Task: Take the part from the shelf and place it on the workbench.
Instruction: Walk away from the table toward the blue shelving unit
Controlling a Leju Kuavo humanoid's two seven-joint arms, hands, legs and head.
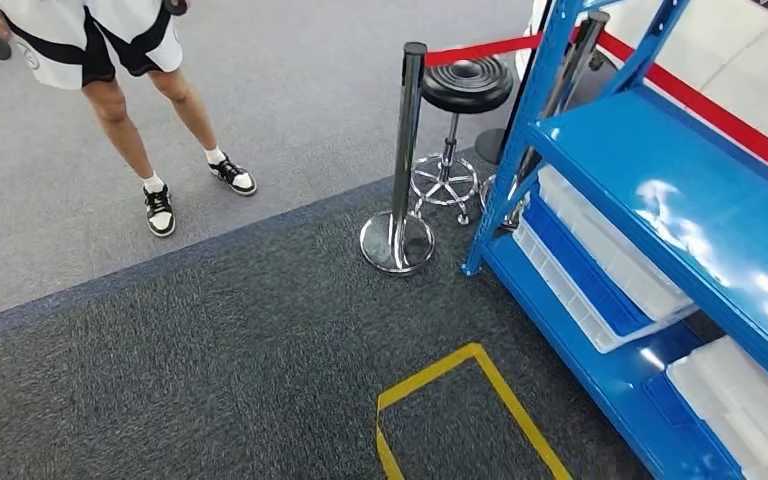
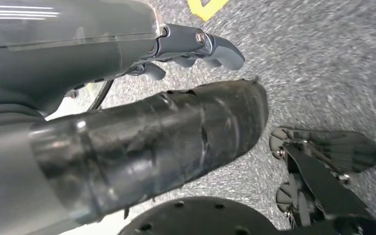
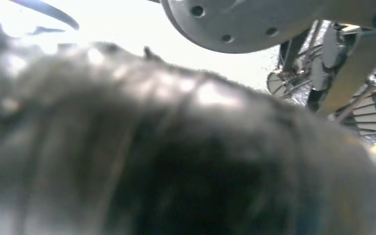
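Left wrist view, left hand (image 2: 196,49) fingers curled in, holding nothing.

shelf (image 1: 660,190) 1 | white bins (image 1: 610,245) 3 | stool (image 1: 465,85) 1 | stanchion posts (image 1: 405,150) 2 | person (image 1: 110,60) 1

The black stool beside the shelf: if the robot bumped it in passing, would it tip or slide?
The black stool stands on one thin post over a chrome star base, so it looks top-heavy and might rock. On the grey carpet it would probably drag rather than slide.
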